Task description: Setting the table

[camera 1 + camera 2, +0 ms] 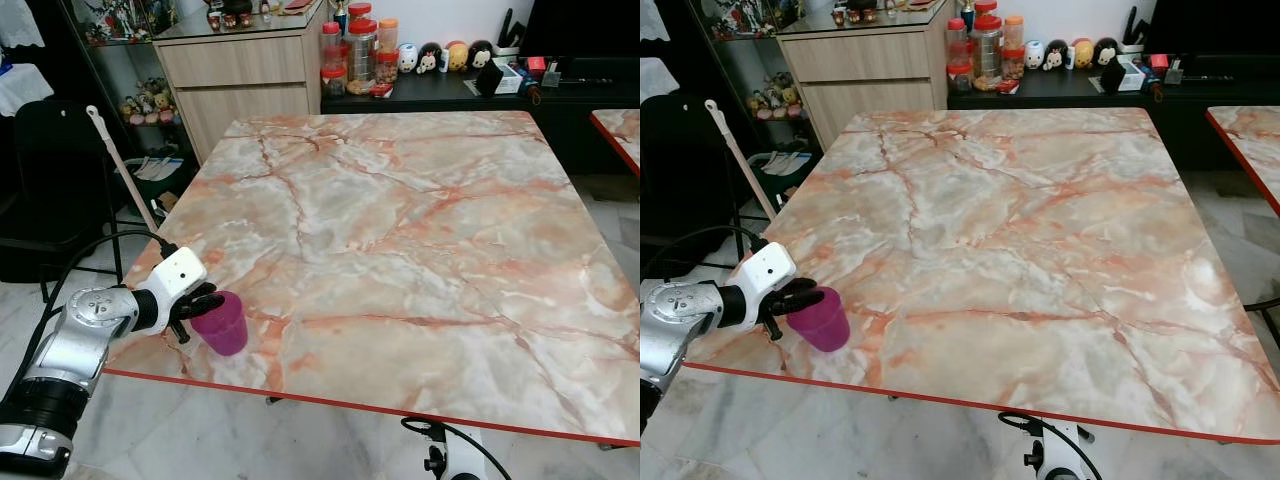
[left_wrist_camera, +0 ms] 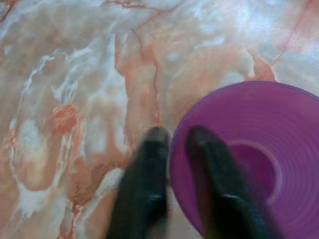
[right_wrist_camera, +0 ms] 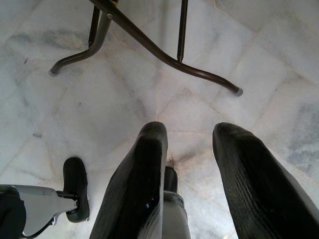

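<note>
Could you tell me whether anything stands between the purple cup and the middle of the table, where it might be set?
Nothing visible does. The left gripper is astride the purple cup's rim near the table's near-left corner, one finger inside the cup and one outside, and the marble surface beyond it is bare.

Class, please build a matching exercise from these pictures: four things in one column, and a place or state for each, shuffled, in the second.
1. purple cup
2. left gripper
3. right gripper
4. jars

A. hanging open above the floor tiles
B. on the dark sideboard beyond the table
C. astride a rim, one finger inside and one outside
D. upright near the table's near left corner

Pairs: 1-D, 2-C, 3-A, 4-B
</note>
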Robot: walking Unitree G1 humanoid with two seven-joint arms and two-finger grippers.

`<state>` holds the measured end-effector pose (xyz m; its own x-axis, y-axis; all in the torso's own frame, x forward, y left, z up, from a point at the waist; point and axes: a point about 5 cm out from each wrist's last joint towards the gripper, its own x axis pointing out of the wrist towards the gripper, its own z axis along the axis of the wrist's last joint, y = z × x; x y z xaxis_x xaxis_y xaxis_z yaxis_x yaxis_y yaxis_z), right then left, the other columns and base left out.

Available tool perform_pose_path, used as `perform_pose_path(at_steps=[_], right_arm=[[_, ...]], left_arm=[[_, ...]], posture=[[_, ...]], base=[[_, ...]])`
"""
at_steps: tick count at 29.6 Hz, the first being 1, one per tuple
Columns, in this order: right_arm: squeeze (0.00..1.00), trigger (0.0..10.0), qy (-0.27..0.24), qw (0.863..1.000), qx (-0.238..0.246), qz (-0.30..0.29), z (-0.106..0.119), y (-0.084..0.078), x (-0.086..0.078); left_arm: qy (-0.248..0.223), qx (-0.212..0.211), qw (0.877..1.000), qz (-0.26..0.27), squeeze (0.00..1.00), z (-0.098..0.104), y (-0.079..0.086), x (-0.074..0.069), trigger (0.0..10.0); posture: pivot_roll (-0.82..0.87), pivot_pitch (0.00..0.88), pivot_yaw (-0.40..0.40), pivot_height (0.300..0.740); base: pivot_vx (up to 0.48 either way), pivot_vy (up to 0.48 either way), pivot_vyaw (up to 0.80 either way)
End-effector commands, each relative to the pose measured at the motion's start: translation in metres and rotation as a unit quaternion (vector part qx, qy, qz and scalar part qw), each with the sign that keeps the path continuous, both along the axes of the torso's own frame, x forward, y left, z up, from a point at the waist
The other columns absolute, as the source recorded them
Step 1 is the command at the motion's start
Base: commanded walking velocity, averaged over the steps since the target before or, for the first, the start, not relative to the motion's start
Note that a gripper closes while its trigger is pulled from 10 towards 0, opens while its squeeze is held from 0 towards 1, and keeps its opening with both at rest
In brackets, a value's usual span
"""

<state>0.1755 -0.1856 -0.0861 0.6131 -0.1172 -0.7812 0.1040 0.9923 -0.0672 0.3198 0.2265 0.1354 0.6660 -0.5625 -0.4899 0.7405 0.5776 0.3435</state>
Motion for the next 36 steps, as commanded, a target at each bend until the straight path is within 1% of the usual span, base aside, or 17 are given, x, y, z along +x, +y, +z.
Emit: perform_pose_path(at_steps=[1,10,15,16,18,20,21,22,24,25,26,28,30,32,34,35,36], right_arm=[[0.0,10.0,0.0,1.0,0.006,-0.007,-0.001,0.002,-0.001],[0.0,10.0,0.001,1.0,0.006,-0.005,-0.001,0.004,0.0],[0.0,10.0,0.001,1.0,0.007,-0.002,-0.001,0.005,0.0],[0.0,10.0,0.001,1.0,0.007,0.0,-0.001,0.005,0.0],[0.0,10.0,0.002,1.0,0.007,0.0,-0.001,0.005,0.0],[0.0,10.0,0.003,1.0,0.006,0.001,-0.001,0.004,-0.001],[0.0,10.0,0.003,1.0,0.006,0.001,-0.001,0.004,-0.001],[0.0,10.0,0.004,1.0,0.006,0.001,-0.001,0.004,-0.002],[0.0,10.0,0.004,1.0,0.006,0.002,-0.001,0.004,-0.002],[0.0,10.0,0.004,1.0,0.006,0.002,-0.001,0.004,-0.002],[0.0,10.0,0.004,1.0,0.005,0.003,-0.001,0.004,-0.002],[0.0,10.0,0.004,1.0,0.004,0.002,-0.001,0.002,-0.002],[0.0,10.0,0.005,1.0,0.004,-0.001,-0.002,0.002,-0.003],[0.0,10.0,0.005,1.0,0.002,-0.003,-0.001,-0.001,-0.003],[0.0,10.0,0.006,1.0,0.0,-0.004,-0.002,-0.002,-0.004],[0.0,10.0,0.011,1.0,-0.005,-0.005,-0.002,-0.004,-0.006],[0.0,10.0,0.011,1.0,-0.005,-0.005,-0.002,-0.004,-0.006]], left_arm=[[0.009,0.018,1.0,0.003,0.0,0.001,0.008,-0.002,0.0],[0.018,0.016,1.0,0.001,0.0,-0.001,0.011,-0.004,0.0],[0.008,-0.012,1.0,0.009,0.0,0.003,0.012,-0.005,0.0],[-0.007,-0.058,0.998,0.025,0.0,0.01,0.012,-0.004,0.0],[-0.027,-0.086,0.995,0.035,0.0,0.016,0.012,-0.003,0.0],[-0.081,-0.157,0.981,0.08,0.0,0.031,0.014,0.002,0.0],[-0.081,-0.157,0.981,0.08,0.0,0.031,0.014,0.002,0.0],[-0.116,-0.186,0.97,0.109,0.0,0.039,0.016,0.005,0.0],[-0.125,-0.193,0.966,0.119,0.0,0.041,0.017,0.006,0.0],[-0.167,-0.235,0.942,0.17,0.0,0.05,0.022,0.01,10.0],[-0.192,-0.262,0.923,0.204,0.0,0.056,0.025,0.011,10.0],[-0.235,-0.358,0.86,0.277,0.0,0.062,0.029,0.009,10.0],[-0.258,-0.368,0.839,0.307,0.0,0.061,0.029,0.007,10.0],[-0.275,-0.402,0.797,0.357,0.0,0.054,0.021,0.004,10.0],[-0.286,-0.399,0.791,0.365,0.0,0.051,0.014,0.003,10.0],[-0.292,-0.405,0.779,0.38,0.0,0.049,0.009,0.003,10.0],[-0.292,-0.405,0.779,0.38,0.0,0.049,0.009,0.003,10.0]], posture=[[0.06,0.0,0.089,0.74],[0.06,0.0,0.091,0.74],[0.06,0.0,0.09,0.74],[0.06,0.0,0.091,0.74],[0.06,0.0,0.09,0.74],[0.06,0.0,0.087,0.74],[0.06,0.0,0.087,0.74],[0.06,0.0,0.087,0.74],[0.06,0.0,0.087,0.74],[0.06,0.0,0.084,0.74],[0.06,0.0,0.084,0.74],[0.07,0.0,0.077,0.74],[0.07,0.0,0.077,0.74],[0.07,0.0,0.068,0.74],[0.06,0.0,0.061,0.74],[0.06,0.0,0.059,0.74],[0.06,0.0,0.059,0.74]], base=[[0.0,0.0,0.0],[0.0,0.0,0.0],[0.0,0.0,0.0],[0.0,0.0,0.0],[0.0,0.0,0.0],[0.0,0.0,0.0],[0.0,0.0,0.0],[0.0,0.0,0.0],[0.0,0.0,0.0],[0.0,0.0,0.0],[0.0,0.0,0.0],[0.0,0.0,0.0],[0.0,0.0,0.0],[0.0,0.0,0.0],[0.0,0.0,0.0],[0.0,0.0,0.0],[0.0,0.0,0.0]])
